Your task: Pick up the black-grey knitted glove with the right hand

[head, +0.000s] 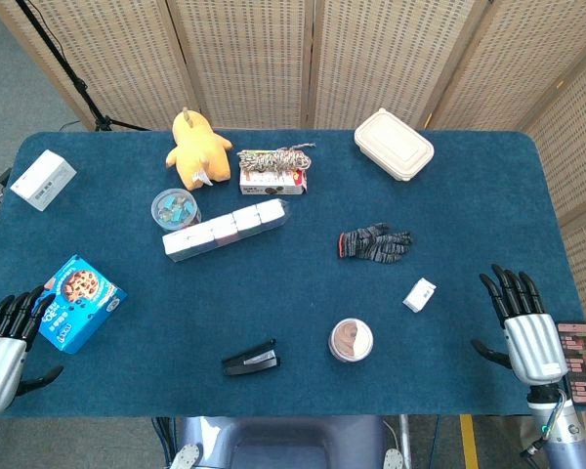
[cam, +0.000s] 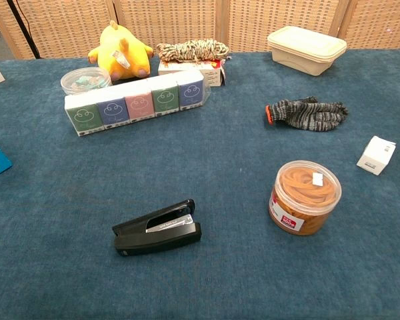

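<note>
The black-grey knitted glove (head: 375, 243) (cam: 307, 113) lies flat on the blue table, right of centre, its orange-edged cuff pointing left. My right hand (head: 525, 327) rests near the table's front right corner, fingers spread and holding nothing, well to the right of and nearer than the glove. My left hand (head: 4, 341) sits at the front left edge, fingers apart and empty. Neither hand shows in the chest view.
Near the glove are a small white box (head: 420, 294) and a clear tub of rubber bands (head: 351, 339). A black stapler (head: 250, 359), a row of tissue packs (head: 226, 229), a yellow plush (head: 196, 149), a beige lidded container (head: 394, 144) and a blue cookie box (head: 77, 301) are spread about.
</note>
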You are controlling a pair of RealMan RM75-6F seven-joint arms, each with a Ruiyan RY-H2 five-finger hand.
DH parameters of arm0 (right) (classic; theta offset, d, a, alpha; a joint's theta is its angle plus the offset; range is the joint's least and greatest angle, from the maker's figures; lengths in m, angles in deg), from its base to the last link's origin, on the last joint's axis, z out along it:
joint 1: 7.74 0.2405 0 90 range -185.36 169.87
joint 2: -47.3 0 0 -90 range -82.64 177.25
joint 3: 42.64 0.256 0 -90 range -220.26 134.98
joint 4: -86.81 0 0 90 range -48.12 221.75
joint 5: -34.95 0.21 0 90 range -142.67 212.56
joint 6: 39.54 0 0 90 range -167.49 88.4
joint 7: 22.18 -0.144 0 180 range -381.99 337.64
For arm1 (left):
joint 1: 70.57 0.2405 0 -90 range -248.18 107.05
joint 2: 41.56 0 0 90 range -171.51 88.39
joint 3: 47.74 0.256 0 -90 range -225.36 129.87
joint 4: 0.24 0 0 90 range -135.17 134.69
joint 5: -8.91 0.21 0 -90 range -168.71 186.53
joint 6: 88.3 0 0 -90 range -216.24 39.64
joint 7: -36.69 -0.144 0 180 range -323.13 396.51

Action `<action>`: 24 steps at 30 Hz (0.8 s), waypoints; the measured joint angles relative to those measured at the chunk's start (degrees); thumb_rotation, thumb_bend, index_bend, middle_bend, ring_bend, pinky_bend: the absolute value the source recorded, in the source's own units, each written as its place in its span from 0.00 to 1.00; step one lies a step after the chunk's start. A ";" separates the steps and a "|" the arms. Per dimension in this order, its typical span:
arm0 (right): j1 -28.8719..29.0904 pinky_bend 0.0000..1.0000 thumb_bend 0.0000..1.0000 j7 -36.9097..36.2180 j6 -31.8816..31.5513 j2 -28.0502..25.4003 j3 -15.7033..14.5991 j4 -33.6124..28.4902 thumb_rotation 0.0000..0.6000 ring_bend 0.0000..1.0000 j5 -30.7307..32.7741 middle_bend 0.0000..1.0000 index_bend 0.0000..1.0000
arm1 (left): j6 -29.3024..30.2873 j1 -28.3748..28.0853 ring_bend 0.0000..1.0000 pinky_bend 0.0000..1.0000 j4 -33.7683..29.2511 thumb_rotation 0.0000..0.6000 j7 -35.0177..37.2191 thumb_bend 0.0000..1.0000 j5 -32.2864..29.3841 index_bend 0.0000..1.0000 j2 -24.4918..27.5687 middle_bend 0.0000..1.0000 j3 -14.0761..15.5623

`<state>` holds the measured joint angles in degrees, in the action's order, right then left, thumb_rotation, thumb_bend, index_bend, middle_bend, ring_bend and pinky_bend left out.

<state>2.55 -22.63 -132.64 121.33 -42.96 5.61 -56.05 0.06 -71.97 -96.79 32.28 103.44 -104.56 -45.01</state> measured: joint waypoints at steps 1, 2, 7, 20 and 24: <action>-0.09 0.00 0.00 -0.05 0.00 -0.02 0.14 -0.06 1.00 0.00 0.01 0.00 0.00 | -0.03 -0.01 0.00 0.00 0.04 1.00 -0.03 0.09 0.06 0.00 0.00 0.00 0.05; -0.22 0.00 0.00 -0.19 0.30 -0.03 0.43 -0.10 1.00 0.00 0.05 0.00 0.00 | -0.06 -0.01 0.00 0.00 0.05 1.00 -0.07 0.09 0.07 0.00 0.00 0.00 0.07; -0.67 0.00 0.00 -1.29 1.23 -0.12 1.09 -0.14 1.00 0.00 0.33 0.00 0.00 | 0.25 0.05 0.00 0.00 -0.15 1.00 0.10 0.09 0.49 0.00 0.07 0.00 0.17; 3.61 0.00 0.00 -4.87 9.13 -1.06 3.50 -1.20 1.00 0.00 0.94 0.00 0.00 | -0.76 -0.66 0.00 0.00 -0.32 1.00 -0.64 0.09 -0.30 0.00 0.10 0.00 -0.43; 7.66 0.00 0.00 -4.04 16.50 -1.06 5.26 -1.56 1.00 0.00 3.07 0.00 0.00 | -1.25 -0.88 0.00 0.00 -0.81 1.00 -1.24 0.09 -1.12 0.00 -0.05 0.00 -0.74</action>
<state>10.20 -26.67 -116.14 120.27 -37.70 4.05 -52.97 -1.19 -72.85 -97.59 31.04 102.33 -104.61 -45.75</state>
